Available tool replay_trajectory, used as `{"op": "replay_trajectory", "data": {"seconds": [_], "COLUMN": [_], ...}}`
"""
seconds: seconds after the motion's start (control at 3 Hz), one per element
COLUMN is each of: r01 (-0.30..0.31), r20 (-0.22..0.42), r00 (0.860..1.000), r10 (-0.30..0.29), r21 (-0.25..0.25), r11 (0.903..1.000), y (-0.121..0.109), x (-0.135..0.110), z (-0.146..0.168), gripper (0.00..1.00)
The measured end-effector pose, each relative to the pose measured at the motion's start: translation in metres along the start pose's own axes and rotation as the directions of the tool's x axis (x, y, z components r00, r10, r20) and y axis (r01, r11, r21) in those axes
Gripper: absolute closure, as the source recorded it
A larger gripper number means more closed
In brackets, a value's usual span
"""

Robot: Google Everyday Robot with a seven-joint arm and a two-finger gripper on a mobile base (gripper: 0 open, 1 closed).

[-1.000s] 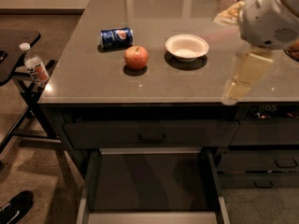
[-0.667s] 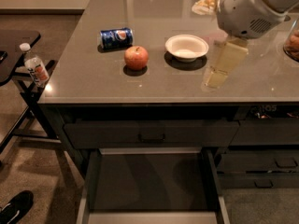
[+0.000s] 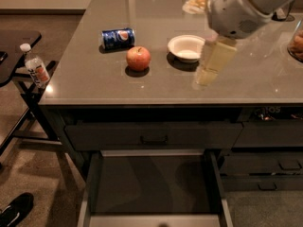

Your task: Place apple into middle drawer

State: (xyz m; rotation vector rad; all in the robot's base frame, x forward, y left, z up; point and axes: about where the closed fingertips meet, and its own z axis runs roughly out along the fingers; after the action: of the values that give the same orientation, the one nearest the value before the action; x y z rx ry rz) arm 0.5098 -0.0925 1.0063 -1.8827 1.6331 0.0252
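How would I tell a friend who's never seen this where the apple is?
Find the grey countertop above the open middle drawer. On its left half the apple sits just in front of a blue can lying on its side and left of a white bowl; the gripper hangs right of that bowl. Unlike those neighbours, it is round and red-orange.

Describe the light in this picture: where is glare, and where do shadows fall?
Camera view: small glints lie on the far counter; the apple and white bowl cast soft shadows towards the camera; the open middle drawer sits in dim shade; the gripper hangs pale above the counter, right of the bowl.
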Motion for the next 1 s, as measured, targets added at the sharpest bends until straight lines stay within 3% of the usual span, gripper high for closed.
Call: {"op": "replay_trajectory", "data": {"seconds": [0.67, 1.0], "r01": [0.071, 0.084], "r20": [0.171, 0.209], "r00": [0.983, 0.976], "r10": [-0.066, -0.068], "r21": [-0.022, -0.072], "r11": [0.9973, 0.9938], "y": [-0.045, -0.06], "x": [-0.028, -0.034], "z": [0.067, 0.107], "gripper": [0.0, 0.0]}}
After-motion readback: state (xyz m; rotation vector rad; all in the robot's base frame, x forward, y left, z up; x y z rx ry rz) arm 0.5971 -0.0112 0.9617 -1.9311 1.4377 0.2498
